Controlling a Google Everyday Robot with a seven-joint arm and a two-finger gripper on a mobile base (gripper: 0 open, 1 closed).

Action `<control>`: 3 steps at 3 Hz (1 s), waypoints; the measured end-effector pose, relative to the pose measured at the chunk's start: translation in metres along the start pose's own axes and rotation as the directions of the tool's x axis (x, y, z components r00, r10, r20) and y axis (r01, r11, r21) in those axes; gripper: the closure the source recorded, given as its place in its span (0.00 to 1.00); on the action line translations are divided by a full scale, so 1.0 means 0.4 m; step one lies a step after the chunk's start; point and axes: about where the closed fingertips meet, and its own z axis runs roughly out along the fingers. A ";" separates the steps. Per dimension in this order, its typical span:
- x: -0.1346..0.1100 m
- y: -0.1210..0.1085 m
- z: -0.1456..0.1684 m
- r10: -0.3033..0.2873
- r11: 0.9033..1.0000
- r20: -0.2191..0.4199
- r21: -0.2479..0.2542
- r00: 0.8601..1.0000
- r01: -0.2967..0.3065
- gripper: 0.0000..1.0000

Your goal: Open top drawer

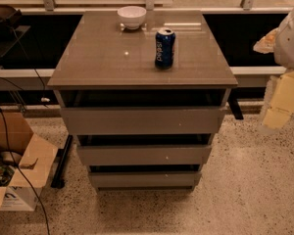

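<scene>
camera view is showing the end effector at the right edge; i cannot tell its grip. top drawer is looking stiff and smooth, probably needing a pull at its top edge.

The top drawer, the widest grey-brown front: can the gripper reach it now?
Probably yes: the gripper hangs beside the cabinet, higher than the wide grey-brown top drawer front, with only bare floor between them.
</scene>
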 end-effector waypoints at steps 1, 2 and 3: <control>-0.002 -0.001 -0.002 0.000 1.000 0.002 0.006 1.000 0.000 0.00; -0.027 -0.001 0.007 0.012 0.999 0.048 0.038 0.999 -0.013 0.00; -0.114 0.002 0.033 0.034 0.995 0.138 0.089 0.990 -0.047 0.00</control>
